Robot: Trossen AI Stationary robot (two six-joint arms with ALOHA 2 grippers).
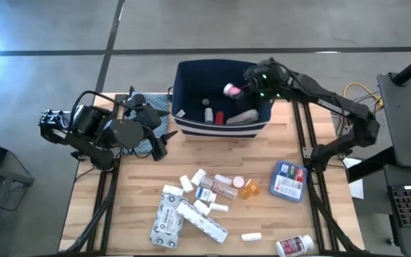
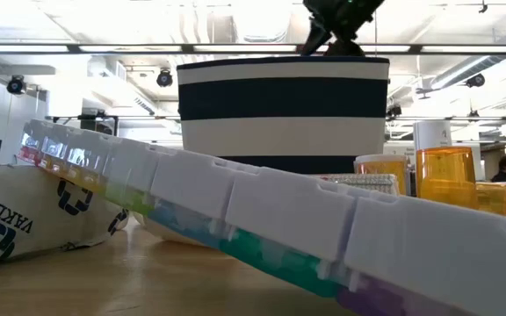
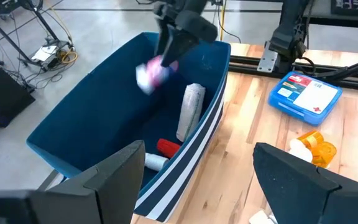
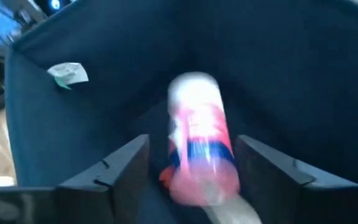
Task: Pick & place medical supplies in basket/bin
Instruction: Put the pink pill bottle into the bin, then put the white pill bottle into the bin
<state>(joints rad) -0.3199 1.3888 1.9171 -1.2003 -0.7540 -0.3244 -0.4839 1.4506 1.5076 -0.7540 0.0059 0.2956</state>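
The navy striped bin [image 1: 191, 125] stands at the table's far middle. Inside lie a white bottle [image 1: 209, 113], a red tube [image 3: 168, 148] and a grey-white pack [image 3: 190, 112]. My right gripper [image 1: 247, 84] hangs above the bin's far right part, its fingers apart. A white bottle with a pink-red label [image 3: 151, 71] shows blurred in the air just past the fingertips, inside the bin's opening; it also shows blurred between the fingers in the right wrist view [image 4: 199, 137]. My left gripper [image 3: 197, 180] waits open at the bin's left, over a teal cloth [image 1: 148, 146].
More supplies lie on the near half of the table: a flat blue-and-red packet [image 1: 289, 180], an orange vial [image 1: 250, 188], a soft white printed pack, a white-lidded pill organizer, small white bottles [image 1: 198, 178] and a red-labelled bottle [image 1: 295, 246] by the near edge.
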